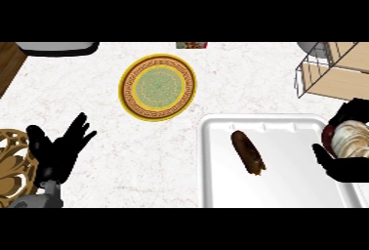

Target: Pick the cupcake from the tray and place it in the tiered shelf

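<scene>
The cupcake [355, 139], pale swirled frosting in a dark red wrapper, shows at the right edge over the right rim of the white tray [288, 190]. My right hand [350, 172] is curled round it, fingers above and thumb below, and hides part of it. The tiered shelf [328, 73], light wood panels in a wire frame, stands at the back right, just beyond that hand. My left hand [59, 146] rests open at the lower left, fingers up, holding nothing.
A brown elongated pastry [247, 151] lies on the tray's left part. A yellow patterned plate [157, 87] sits mid-counter. A carved golden piece [10, 161] is at the left edge, a grey object [57, 47] at the back left, a small packet [191, 45] at the back.
</scene>
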Controlling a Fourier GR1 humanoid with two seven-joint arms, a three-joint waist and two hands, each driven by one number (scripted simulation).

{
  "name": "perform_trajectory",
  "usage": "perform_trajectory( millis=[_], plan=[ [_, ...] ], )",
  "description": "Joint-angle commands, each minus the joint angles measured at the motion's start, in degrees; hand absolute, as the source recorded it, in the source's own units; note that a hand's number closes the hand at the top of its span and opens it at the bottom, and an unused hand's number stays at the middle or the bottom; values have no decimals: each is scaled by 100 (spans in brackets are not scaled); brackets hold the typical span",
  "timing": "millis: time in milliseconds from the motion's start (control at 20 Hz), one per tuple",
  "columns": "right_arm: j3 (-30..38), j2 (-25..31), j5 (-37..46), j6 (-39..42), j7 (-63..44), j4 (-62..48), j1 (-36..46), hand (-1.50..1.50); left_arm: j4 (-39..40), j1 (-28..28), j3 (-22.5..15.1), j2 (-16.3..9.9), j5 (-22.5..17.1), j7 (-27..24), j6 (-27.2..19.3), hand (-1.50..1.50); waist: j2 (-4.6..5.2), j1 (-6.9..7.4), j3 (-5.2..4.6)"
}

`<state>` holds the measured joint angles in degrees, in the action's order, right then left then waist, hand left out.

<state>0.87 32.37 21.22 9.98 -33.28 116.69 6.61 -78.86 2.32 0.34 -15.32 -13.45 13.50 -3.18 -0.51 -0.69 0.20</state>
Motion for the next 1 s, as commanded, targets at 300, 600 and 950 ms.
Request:
perform_trajectory(
  millis=[300, 600, 950],
  plan=[
    [2185, 1287, -1634, 991, -1420, 178, 1556, 150, 252, 82, 22, 17, 112, 371, -82, 0, 44, 45, -27],
    [2515, 1973, -1800, 1160, -1383, -1335, 2615, 150, 120, -4, -12, 39, 79, 269, 161, 0, 60, 140, -25],
    [2358, 2543, -1452, 1092, -648, -3074, 3592, 150, 215, -14, -121, 316, 352, 85, -89, 0, 78, 193, -25]
  ],
)
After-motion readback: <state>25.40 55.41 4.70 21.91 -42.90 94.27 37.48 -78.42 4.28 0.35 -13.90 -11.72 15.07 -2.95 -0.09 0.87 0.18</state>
